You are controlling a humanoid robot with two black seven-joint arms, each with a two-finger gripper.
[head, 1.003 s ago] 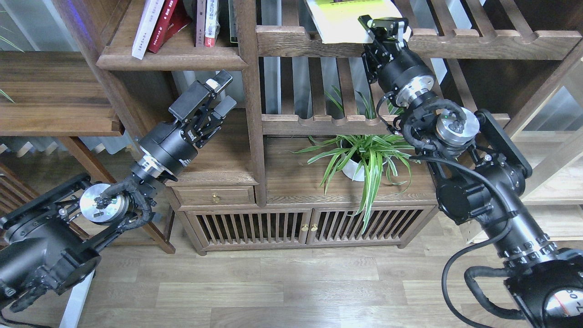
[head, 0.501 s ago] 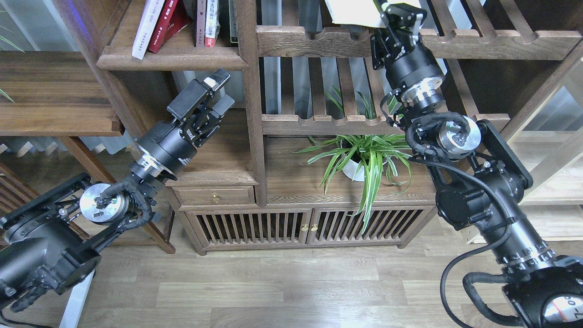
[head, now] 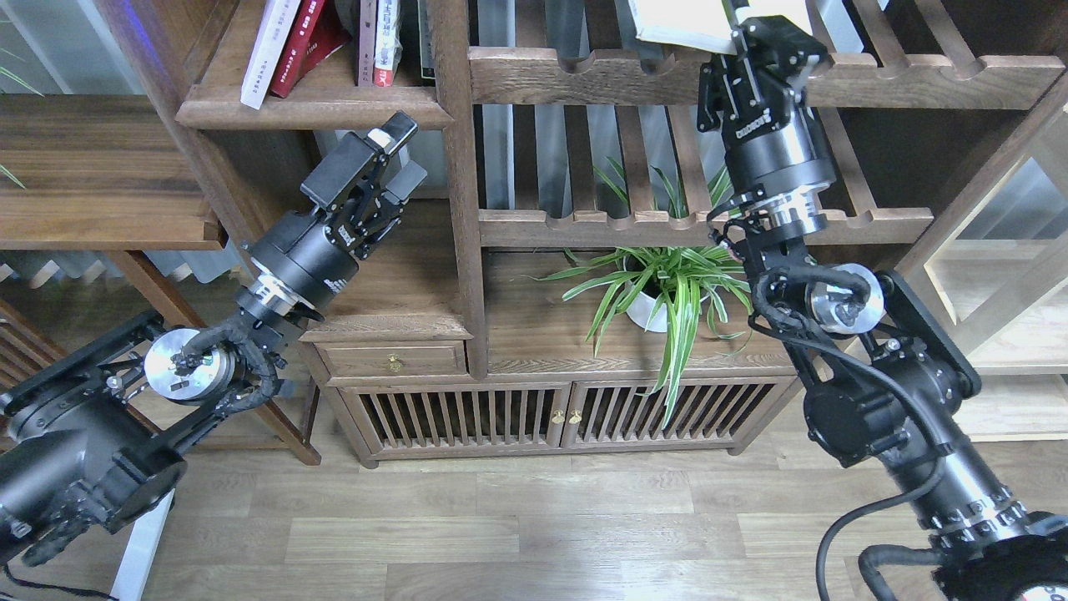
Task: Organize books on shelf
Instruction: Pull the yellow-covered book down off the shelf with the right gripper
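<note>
since a sec ago our right gripper [head: 772, 29] has lifted the thick pale-paged book [head: 680, 25], clamped, off the slatted rack [head: 901, 75]. left gripper [head: 380, 163] waits, jaws apart, empty. step: carry; next needs a swing further right, away from the dark-brown moulded shelf [head: 317, 104] w/ red & white books [head: 292, 42].

Red book [head: 299, 46], dark-brown shelf [head: 313, 108]

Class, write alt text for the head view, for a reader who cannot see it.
The right gripper holds a pale book at the top edge, above a slatted rack. The left gripper hangs open and empty below the shelf, where red and white books stand leaning. A potted plant sits on the cabinet below.
</note>
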